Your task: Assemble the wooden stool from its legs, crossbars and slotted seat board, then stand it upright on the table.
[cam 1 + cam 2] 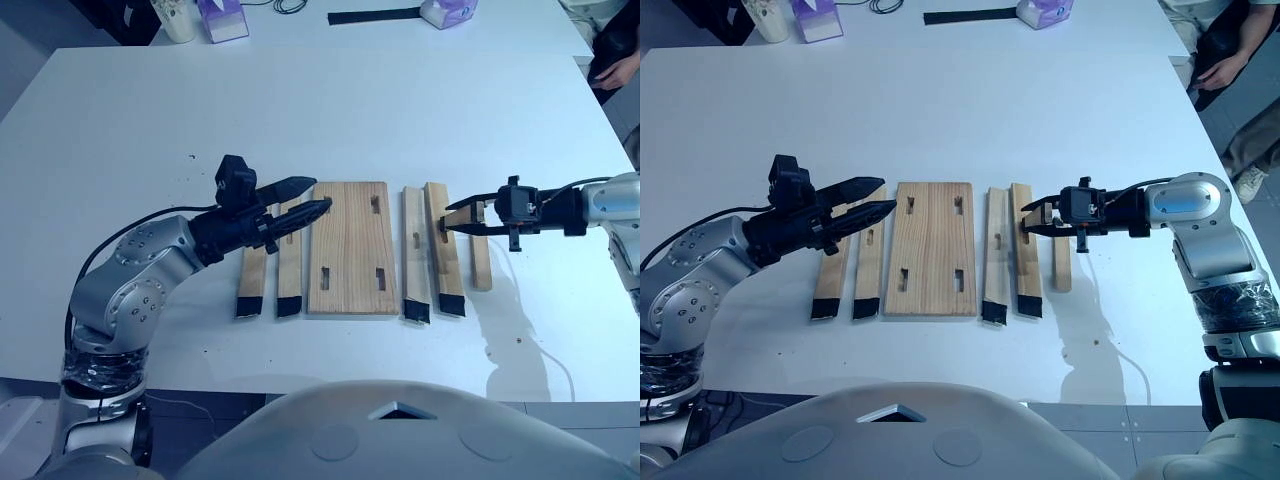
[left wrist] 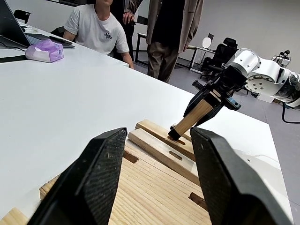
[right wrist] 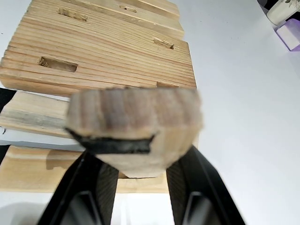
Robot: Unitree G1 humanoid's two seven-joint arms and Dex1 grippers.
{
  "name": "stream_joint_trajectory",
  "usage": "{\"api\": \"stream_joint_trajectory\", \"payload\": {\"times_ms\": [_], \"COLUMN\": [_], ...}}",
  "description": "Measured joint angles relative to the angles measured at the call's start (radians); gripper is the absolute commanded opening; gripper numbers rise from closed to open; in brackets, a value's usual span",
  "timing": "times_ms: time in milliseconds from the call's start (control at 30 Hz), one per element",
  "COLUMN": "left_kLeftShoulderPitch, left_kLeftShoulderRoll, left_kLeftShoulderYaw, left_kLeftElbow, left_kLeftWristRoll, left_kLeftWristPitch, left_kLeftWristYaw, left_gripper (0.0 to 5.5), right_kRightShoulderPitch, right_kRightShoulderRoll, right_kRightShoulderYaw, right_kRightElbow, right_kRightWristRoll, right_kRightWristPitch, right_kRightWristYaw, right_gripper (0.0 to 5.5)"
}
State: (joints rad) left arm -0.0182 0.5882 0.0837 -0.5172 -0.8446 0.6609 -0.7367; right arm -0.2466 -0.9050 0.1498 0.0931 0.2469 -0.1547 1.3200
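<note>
Our right gripper [image 1: 1036,217] clamps a crossbar [image 2: 198,116]; the slotted leg [image 1: 1025,270], lying 12-to-6, sits at its 9 o'clock

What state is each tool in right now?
Left tool: open, holding nothing.
Right tool: closed on a tilted wooden piece.

Head pair: set high, looking forward and down over the white table [image 1: 420,110] from a middle distance, both eyes sharing the seat board [image 1: 349,247] at frame centre, shifted slightly sideways between them. Left wrist view: low and close behind the left gripper [image 2: 158,136], facing across the board toward the right gripper [image 2: 211,98] farther off. Right wrist view: very near, looking along the clamped wooden piece [image 3: 136,126] back at the same board — common ground with every other view.
</note>
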Motion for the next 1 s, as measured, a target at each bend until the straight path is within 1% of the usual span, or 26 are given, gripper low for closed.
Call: {"api": "stream_joint_trajectory", "payload": {"times_ms": [300, 667, 733, 867, 1000], "left_kLeftShoulderPitch": [0.002, 0.005, 0.004, -0.002, -0.012], "left_kLeftShoulderRoll": [0.000, -0.004, -0.003, -0.002, -0.002], "left_kLeftShoulderYaw": [0.001, 0.001, 0.001, -0.005, -0.021], "left_kLeftElbow": [-0.010, -0.017, -0.017, -0.017, -0.016], "left_kLeftWristRoll": [0.001, 0.001, 0.001, 0.001, 0.001], "left_kLeftWristPitch": [0.000, 0.001, 0.002, 0.005, 0.014], "left_kLeftWristYaw": [0.015, 0.026, 0.025, 0.018, 0.004], "left_gripper": [2.51, 2.51, 2.51, 2.51, 2.51], "right_kRightShoulderPitch": [0.026, 0.037, 0.033, -0.057, -0.139], "right_kRightShoulderRoll": [-0.001, -0.004, -0.014, -0.001, 0.044], "right_kRightShoulderYaw": [-0.017, -0.018, -0.012, 0.043, 0.087], "right_kRightElbow": [-0.066, -0.045, -0.039, 0.048, 0.167], "right_kRightWristRoll": [0.029, 0.027, 0.054, 0.056, 0.045], "right_kRightWristPitch": [0.119, 0.131, 0.176, 0.222, 0.198], "right_kRightWristYaw": [0.004, 0.046, 0.085, 0.153, 0.179], "right_gripper": [1.30, 1.30, 1.30, 1.30, 1.30]}}
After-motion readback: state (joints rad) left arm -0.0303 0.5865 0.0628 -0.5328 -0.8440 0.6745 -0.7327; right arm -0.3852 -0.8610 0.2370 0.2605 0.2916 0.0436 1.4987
